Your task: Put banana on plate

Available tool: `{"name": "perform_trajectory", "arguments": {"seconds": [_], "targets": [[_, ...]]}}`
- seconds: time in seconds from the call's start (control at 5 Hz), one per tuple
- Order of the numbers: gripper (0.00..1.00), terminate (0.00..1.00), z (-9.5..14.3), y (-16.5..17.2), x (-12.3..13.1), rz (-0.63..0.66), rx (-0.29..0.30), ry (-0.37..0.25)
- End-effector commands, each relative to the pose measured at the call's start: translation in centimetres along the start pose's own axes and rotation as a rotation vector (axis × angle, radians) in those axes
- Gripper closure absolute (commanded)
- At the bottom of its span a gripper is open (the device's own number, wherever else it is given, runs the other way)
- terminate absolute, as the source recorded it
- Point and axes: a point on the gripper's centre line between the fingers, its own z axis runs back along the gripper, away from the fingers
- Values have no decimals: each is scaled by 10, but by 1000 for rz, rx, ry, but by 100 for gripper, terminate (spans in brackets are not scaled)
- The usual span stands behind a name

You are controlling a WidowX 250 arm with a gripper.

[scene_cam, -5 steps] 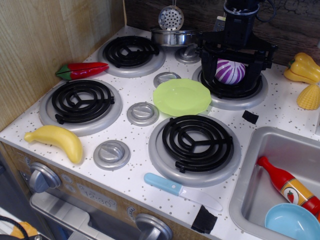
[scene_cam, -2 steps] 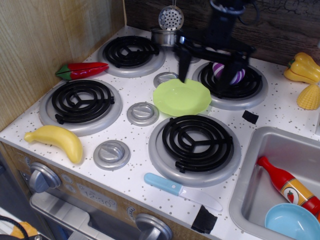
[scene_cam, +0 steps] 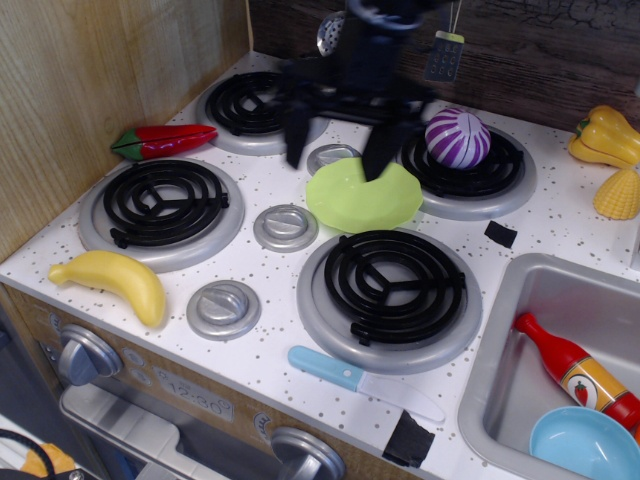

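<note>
The banana (scene_cam: 112,281) lies on the white speckled stove top (scene_cam: 270,330) at the front left corner, just in front of the front-left burner (scene_cam: 162,207), with nothing touching it. The lime-green plate (scene_cam: 364,195) sits bare in the middle of the stove top, between the back-right burner (scene_cam: 470,175) and the front-right burner (scene_cam: 390,292), well apart from the banana. My gripper (scene_cam: 338,152) hangs in the air over the back of the stove, fingers spread wide and holding nothing; one finger (scene_cam: 383,150) shows in front of the plate's far rim, the other (scene_cam: 296,135) toward the back-left burner (scene_cam: 255,105). I come out blurred here, so I can't tell how high I am above the surface. On the back-right burner rests a purple-and-white striped onion (scene_cam: 458,138). A red chili pepper (scene_cam: 163,140) lies by the left wall. A knife with a blue handle (scene_cam: 362,380) lies along the front edge. At the far right are a yellow bell pepper (scene_cam: 606,135) and a corn cob (scene_cam: 618,193). The sink (scene_cam: 520,330) holds a red bottle (scene_cam: 578,372) and a light blue dish (scene_cam: 585,444).
</note>
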Motion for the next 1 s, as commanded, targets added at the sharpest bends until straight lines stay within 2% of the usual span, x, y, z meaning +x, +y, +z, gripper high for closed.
{"name": "perform_trajectory", "arguments": {"seconds": [0.0,0.2,0.4,0.6,0.8], "targets": [[0,0,-6,53,-2,137,-69,-58],[0,0,-32,79,-13,180,-94,-108],[0,0,-51,88,-17,210,-86,-157],[0,0,-65,103,-15,219,-70,-198],[0,0,-92,111,-7,220,-97,-242]]}}
